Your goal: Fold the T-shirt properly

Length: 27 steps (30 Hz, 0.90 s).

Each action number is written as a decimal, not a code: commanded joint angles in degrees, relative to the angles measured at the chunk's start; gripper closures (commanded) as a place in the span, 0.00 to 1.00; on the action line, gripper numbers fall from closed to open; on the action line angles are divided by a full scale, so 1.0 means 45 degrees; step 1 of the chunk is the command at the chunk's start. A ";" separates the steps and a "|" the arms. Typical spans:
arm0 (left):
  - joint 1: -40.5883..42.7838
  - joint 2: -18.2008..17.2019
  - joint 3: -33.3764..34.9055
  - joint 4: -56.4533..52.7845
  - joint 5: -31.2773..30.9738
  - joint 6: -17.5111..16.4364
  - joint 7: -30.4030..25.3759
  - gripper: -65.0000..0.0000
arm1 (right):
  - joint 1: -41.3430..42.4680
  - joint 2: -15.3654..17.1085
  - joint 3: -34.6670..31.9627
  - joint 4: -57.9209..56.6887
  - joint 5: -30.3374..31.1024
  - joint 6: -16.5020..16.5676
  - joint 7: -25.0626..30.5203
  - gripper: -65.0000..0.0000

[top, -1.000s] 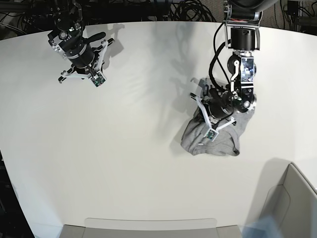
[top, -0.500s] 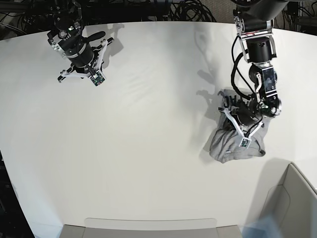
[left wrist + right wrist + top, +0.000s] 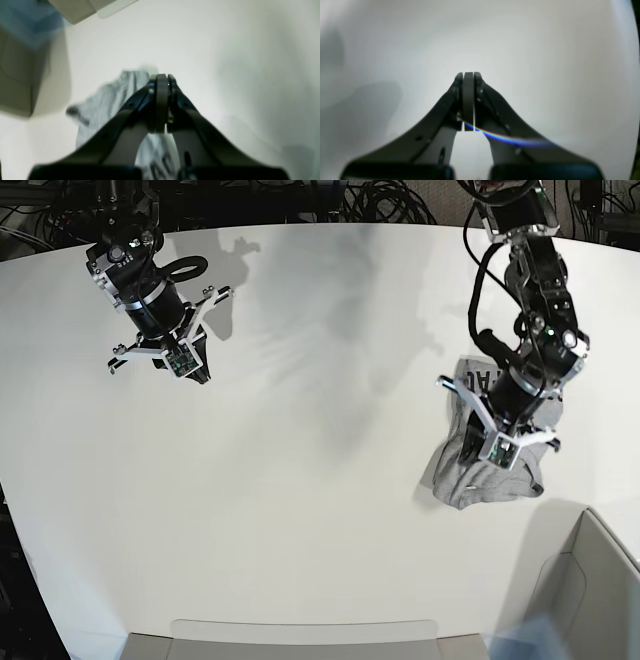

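The light grey T-shirt (image 3: pixel 478 480) lies crumpled on the white table at the right; black lettering shows on a fold (image 3: pixel 480 380). In the left wrist view the T-shirt (image 3: pixel 107 100) lies under and to the left of the fingers, with lettering at the bottom (image 3: pixel 160 170). My left gripper (image 3: pixel 497 455) hovers over the heap with its jaws together (image 3: pixel 162 76); I see no cloth between them. My right gripper (image 3: pixel 185 365) is shut and empty (image 3: pixel 468 73) over bare table at the far left.
A grey open box (image 3: pixel 590 580) stands at the front right corner, close to the shirt; it also shows in the left wrist view (image 3: pixel 25 75). A flat tray (image 3: pixel 300 640) lies at the front edge. Cables (image 3: pixel 380 200) run behind the table.
The shirt has been carried rightward with my left gripper, toward the box, and is now bunched tighter. My left arm has risen and turned. My right arm shifted slightly left.
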State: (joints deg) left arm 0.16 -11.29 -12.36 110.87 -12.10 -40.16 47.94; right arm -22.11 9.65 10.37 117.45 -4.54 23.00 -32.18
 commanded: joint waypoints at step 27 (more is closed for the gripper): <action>1.1636 -0.0256 -0.8770 0.1492 -0.6288 0.0036 0.0276 1.00 | -1.0687 0.1030 0.2042 0.0225 0.1018 0.0016 0.4837 1.00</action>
State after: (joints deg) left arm 51.81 -11.92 -51.24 116.81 -39.97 -40.12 49.91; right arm -69.45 13.76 19.20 117.67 -0.21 23.00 -11.84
